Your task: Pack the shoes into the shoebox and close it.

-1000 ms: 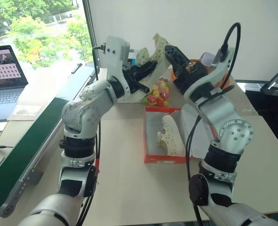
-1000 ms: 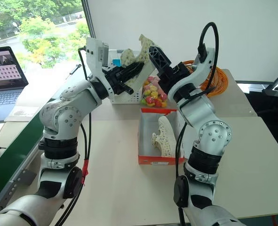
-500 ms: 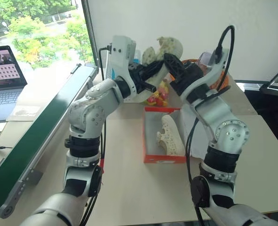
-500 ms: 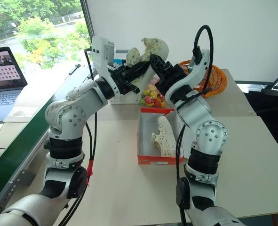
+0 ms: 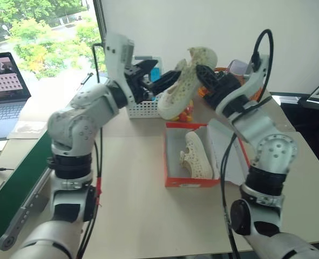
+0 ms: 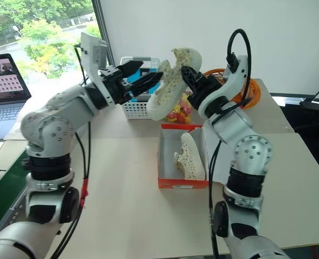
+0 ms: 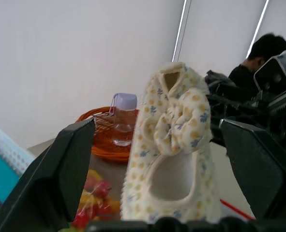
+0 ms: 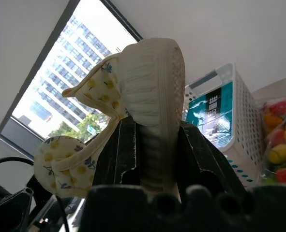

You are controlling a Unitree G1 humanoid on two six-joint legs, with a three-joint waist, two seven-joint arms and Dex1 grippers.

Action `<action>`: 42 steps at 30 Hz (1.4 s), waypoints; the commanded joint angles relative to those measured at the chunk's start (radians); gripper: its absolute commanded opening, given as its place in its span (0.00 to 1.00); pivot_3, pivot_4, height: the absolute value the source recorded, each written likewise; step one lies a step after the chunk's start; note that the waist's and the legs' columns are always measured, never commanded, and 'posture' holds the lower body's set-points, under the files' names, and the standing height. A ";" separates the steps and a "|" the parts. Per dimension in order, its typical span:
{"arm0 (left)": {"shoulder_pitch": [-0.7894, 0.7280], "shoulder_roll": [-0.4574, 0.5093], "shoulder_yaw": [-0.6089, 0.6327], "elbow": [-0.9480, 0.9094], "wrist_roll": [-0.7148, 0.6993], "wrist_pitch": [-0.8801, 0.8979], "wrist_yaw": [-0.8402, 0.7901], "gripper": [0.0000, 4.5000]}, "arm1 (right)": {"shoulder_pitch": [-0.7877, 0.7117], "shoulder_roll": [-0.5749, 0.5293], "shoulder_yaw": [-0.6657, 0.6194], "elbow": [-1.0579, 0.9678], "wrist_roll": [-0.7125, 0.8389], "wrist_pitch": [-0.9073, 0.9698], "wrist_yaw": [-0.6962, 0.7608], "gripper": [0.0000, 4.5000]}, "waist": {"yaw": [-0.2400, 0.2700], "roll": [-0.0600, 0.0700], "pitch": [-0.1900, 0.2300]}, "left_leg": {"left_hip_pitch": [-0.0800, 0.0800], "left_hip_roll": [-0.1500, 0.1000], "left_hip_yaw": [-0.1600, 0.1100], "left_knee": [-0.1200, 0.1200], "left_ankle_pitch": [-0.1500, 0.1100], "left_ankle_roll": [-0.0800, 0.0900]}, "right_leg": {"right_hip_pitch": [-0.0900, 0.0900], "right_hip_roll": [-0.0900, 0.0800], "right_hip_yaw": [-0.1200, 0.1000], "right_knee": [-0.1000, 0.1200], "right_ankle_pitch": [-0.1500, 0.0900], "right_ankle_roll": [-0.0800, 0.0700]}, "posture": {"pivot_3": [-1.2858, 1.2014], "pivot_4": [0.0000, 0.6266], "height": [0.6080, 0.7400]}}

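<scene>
One shoe (image 6: 170, 81) is held aloft by the right hand (image 6: 187, 75), clamped shut across its sole, toe hanging down to the left. The left hand (image 6: 143, 75) is spread wide beside it, gripping nothing. The shoebox (image 6: 182, 181), with the other shoe (image 6: 189, 157) inside, lies on the table (image 6: 127, 216) directly below, nearer the right arm.

- The right gripper (image 6: 187, 75) clamps a cream shoe (image 6: 169, 88) at its heel, held up above the bench (image 6: 132, 178)
- The left gripper (image 6: 143, 74) stands spread beside that shoe
- A second shoe (image 6: 190, 157) lies in the open red-orange shoebox (image 6: 172, 182)
</scene>
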State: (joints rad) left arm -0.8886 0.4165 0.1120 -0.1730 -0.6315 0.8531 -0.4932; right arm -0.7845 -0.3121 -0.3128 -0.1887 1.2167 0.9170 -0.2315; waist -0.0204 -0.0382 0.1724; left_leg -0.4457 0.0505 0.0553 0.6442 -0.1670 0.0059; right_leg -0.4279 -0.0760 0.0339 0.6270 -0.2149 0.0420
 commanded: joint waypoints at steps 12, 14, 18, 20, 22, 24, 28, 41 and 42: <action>0.167 0.076 -0.023 -0.094 0.048 -0.012 -0.038 0.95 | -0.118 -0.310 0.258 0.228 -0.064 0.344 0.466 0.13 | 0.007 0.000 0.000 | -0.001 0.000 0.000 -0.001 0.000 0.000 | 0.000 0.000 0.000 -0.002 0.000 0.000 | 0.52 0.24 1.00; 0.180 0.080 -0.011 -0.105 0.047 -0.005 -0.028 0.95 | -0.117 -0.321 0.289 0.269 -0.127 0.320 0.546 0.13 | 0.007 0.000 0.000 | -0.001 0.000 0.000 -0.001 0.000 0.001 | 0.000 0.000 0.000 -0.002 -0.001 0.000 | 0.52 0.24 1.00; 0.196 0.079 -0.003 -0.126 0.043 0.002 -0.009 0.95 | -0.126 -0.310 0.321 0.363 -0.232 0.282 0.665 0.13 | 0.007 -0.001 0.000 | -0.001 0.000 0.000 -0.001 0.000 0.001 | 0.000 0.000 0.000 -0.002 -0.001 0.000 | 0.52 0.24 1.00; 0.205 0.077 -0.004 -0.142 0.039 0.007 -0.003 0.95 | -0.138 -0.285 0.310 0.428 -0.255 0.281 0.708 0.13 | 0.006 -0.001 0.000 | -0.001 0.000 0.000 -0.001 0.000 0.001 | 0.000 0.000 0.000 -0.002 -0.001 0.000 | 0.52 0.24 1.00; 0.216 0.080 -0.003 -0.153 0.034 0.012 -0.002 0.95 | -0.149 -0.264 0.303 0.491 -0.285 0.276 0.740 0.13 | 0.004 -0.001 0.000 | -0.001 0.000 0.000 -0.001 0.000 0.001 | 0.000 0.000 0.000 -0.002 -0.001 0.000 | 0.52 0.24 1.00; 0.228 0.091 -0.002 -0.154 0.036 0.011 -0.007 0.95 | -0.157 -0.251 0.308 0.545 -0.324 0.269 0.771 0.13 | 0.004 -0.001 0.000 | -0.001 0.000 0.000 -0.001 0.000 0.001 | 0.000 0.000 0.000 -0.001 -0.001 0.000 | 0.52 0.24 1.00; 0.246 0.102 0.001 -0.158 0.040 0.008 -0.003 0.95 | -0.162 -0.254 0.390 0.623 -0.467 0.236 0.814 0.13 | 0.006 -0.001 0.000 | -0.001 0.000 0.000 -0.001 0.000 0.001 | 0.000 0.000 0.000 -0.001 0.000 0.000 | 0.52 0.24 1.00; 0.289 0.075 -0.017 -0.193 0.051 -0.014 0.032 0.95 | -0.101 -0.312 0.805 0.524 -0.870 0.149 0.969 0.13 | 0.022 -0.001 0.000 | 0.002 -0.001 0.000 0.000 -0.001 0.001 | 0.003 0.000 -0.001 -0.001 -0.001 0.001 | 0.52 0.24 1.00; 0.293 0.075 -0.020 -0.196 0.055 -0.017 0.032 0.95 | -0.093 -0.313 0.828 0.507 -0.881 0.152 0.987 0.13 | 0.027 -0.001 0.000 | 0.002 -0.001 0.000 0.000 -0.001 0.000 | 0.003 0.000 -0.001 -0.001 -0.001 0.001 | 0.52 0.24 1.00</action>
State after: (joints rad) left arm -0.5932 0.4917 0.0914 -0.3301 -0.5812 0.8554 -0.4657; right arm -0.9278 -0.5987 0.4277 0.3134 0.4018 1.0511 0.7289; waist 0.0063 -0.0394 0.1721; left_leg -0.4435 0.0495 0.0553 0.6445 -0.1675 0.0063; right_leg -0.4244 -0.0765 0.0333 0.6257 -0.2157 0.0430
